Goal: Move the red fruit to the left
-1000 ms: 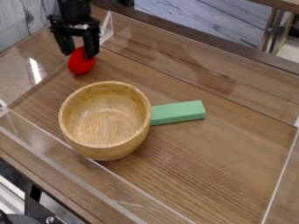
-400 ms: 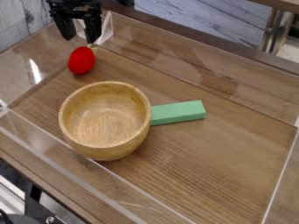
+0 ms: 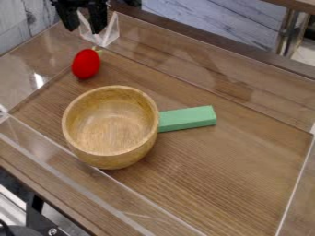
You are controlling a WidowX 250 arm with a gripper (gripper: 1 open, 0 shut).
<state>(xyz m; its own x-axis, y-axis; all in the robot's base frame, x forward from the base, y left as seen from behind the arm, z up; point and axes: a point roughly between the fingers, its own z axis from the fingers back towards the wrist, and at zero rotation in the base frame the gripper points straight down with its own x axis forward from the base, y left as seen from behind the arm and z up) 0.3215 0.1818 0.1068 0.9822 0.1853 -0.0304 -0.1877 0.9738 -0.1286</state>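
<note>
The red fruit (image 3: 85,63) is small, smooth and rounded, and it rests on the wooden table at the upper left, just beyond the wooden bowl. My gripper (image 3: 81,25) hangs above and a little behind it, pointing down near the top edge of the view. Its dark fingers stand open with nothing between them, and they are clear of the fruit.
A round wooden bowl (image 3: 110,125) sits left of centre, empty. A flat green block (image 3: 187,118) lies against its right side. Low clear walls (image 3: 18,66) ring the tabletop. A corner of these walls stands beside the gripper.
A second ago the fingers stood low around the red fruit. The gripper has since risen straight off it, staying open, and the fruit stays where it lay.
</note>
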